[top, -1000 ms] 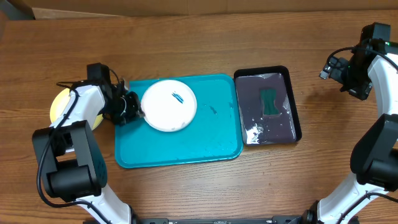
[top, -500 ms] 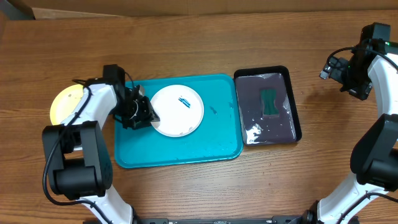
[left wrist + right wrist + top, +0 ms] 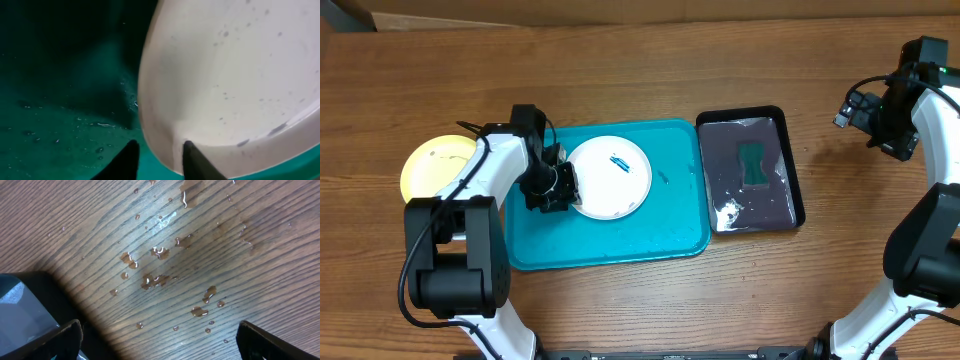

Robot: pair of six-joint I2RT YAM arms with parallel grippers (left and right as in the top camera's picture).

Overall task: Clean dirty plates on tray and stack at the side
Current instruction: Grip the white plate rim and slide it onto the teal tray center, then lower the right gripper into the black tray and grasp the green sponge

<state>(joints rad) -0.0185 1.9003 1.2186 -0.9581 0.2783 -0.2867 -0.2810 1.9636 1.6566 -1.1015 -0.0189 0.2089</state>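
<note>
The white plate's [image 3: 235,70] rim sat between the left gripper's [image 3: 160,162] narrow fingers [image 3: 127,161]; pinching or not, I couldn't tell. The right gripper [image 3: 160,335] gaped wide.

**Left jaws narrow, right jaws wide**

The left arm [image 3: 488,172] reaches inward with its wrist pitched down. The left gripper [image 3: 560,188] has its fingers only narrowly parted. The right arm [image 3: 932,105] stands off at the far right edge, and the right gripper [image 3: 160,332] is spread fully wide, holding nothing.
</note>
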